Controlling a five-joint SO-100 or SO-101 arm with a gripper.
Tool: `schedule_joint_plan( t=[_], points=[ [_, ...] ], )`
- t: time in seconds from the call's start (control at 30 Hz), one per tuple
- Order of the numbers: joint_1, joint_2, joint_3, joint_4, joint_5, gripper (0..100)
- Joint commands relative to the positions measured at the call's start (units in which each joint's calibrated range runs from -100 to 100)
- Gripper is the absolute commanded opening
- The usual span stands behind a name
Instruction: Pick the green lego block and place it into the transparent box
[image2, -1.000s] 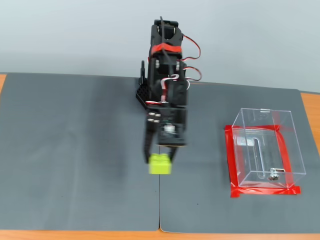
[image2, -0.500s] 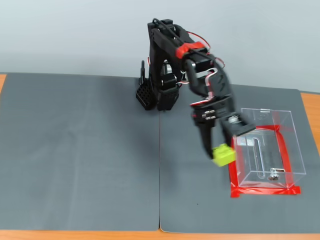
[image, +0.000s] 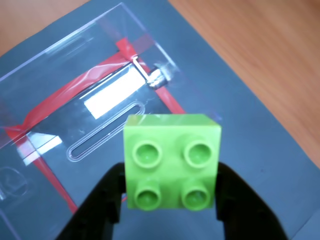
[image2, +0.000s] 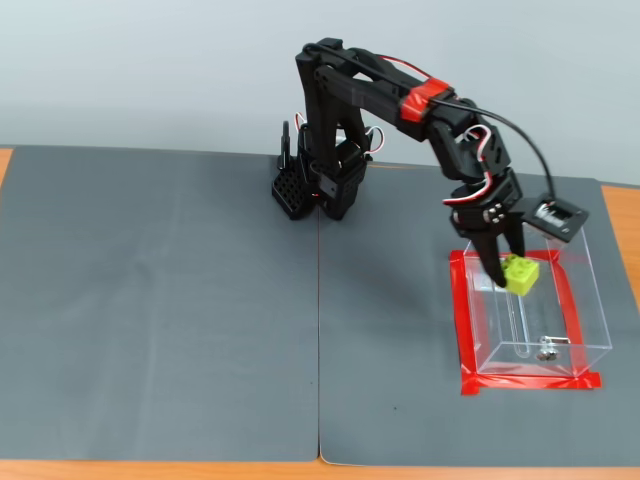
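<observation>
Step in hand: release of the brick into the box. To do it well, I judge the claw (image: 170, 200) should be centred over the open top, clear of the thin walls, and lowered a little before parting, so the brick drops flat and does not bounce off the rim.

Claw, wrist view: two black fingers (image: 100, 205) pinch the green brick (image: 171, 161) from either side, spread only as wide as the brick, studs facing the camera.

Just beyond and below the claw: clear box (image: 75, 65), slot in its base, small metal fitting on its side wall, red tape (image: 45, 107) around its foot.

Fixed view: claw (image2: 507, 275) holds brick (image2: 520, 273) over the box (image2: 595, 330), near its far-left part. Grey mat (image2: 160, 300) further off.
</observation>
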Motion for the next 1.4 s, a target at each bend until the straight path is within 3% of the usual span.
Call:
schedule_joint_plan(
  t=[0.0, 0.47, 0.63, 0.73, 1.27, 1.37],
  points=[
    [-1.9, 0.3, -3.2, -0.6, -0.1, 5],
    [-5.9, 2.0, -3.3, -3.4, -0.2, 6],
    [-5.9, 2.0, -3.2, -3.7, -0.2, 24],
    [-5.9, 2.0, -3.2, -5.0, -0.2, 27],
    [-5.4, 1.3, -3.0, -5.2, -0.2, 26],
    [-5.0, 0.9, -2.8, -5.1, -0.2, 19]
  ],
)
